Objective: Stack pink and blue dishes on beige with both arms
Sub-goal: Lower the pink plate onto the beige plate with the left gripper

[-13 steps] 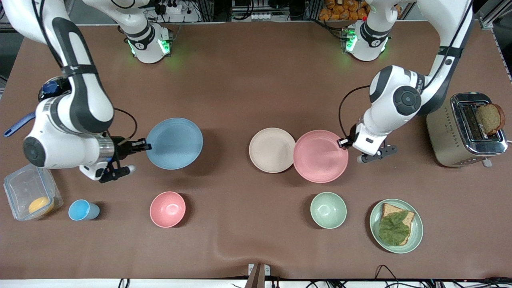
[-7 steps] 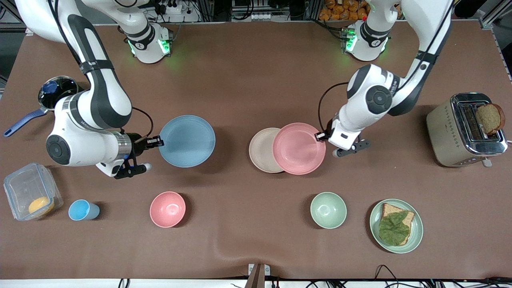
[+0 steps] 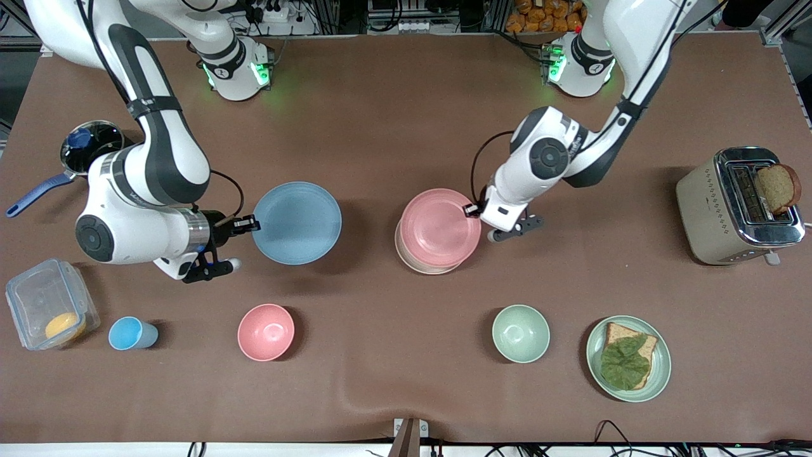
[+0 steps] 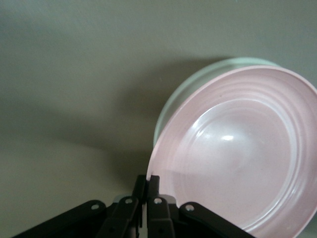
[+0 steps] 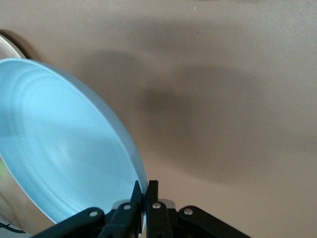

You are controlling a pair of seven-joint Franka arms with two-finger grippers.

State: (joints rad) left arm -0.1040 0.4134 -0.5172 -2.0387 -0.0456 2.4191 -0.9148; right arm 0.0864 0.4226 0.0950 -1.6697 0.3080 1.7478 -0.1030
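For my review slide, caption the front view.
Left gripper holds pink plate over beige plate; right gripper holds blue plate.

Pink plate (image 3: 440, 227): flat, round, pastel, ringed inside; centre of the frame, lifted over the beige plate and covering nearly all of it (pinched at its rim).

Beige plate (image 3: 419, 264): cream, only a lower-edge crescent visible beneath the pink one.

Blue plate (image 3: 297, 223): light blue, same size, centre-left, held by its rim above the table.

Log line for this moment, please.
left gripper: jaws shut on pink plate over beige plate | right gripper: holds blue plate
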